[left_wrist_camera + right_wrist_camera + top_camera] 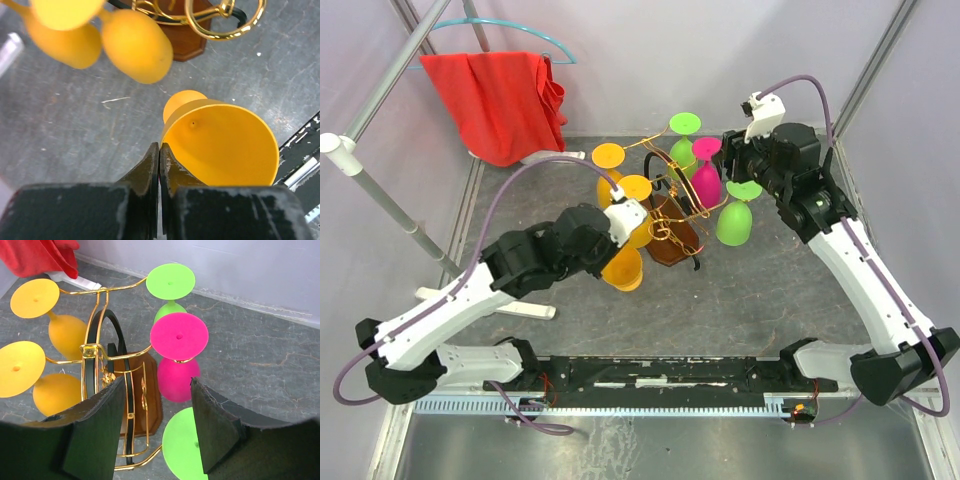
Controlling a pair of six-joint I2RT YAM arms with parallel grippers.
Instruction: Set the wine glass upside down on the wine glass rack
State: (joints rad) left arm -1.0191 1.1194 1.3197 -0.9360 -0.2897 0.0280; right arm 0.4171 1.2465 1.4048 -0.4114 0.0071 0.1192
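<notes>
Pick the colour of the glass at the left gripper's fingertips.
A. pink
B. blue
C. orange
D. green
C: in the left wrist view, the left gripper has its jaws shut on the rim of the orange glass.
</notes>
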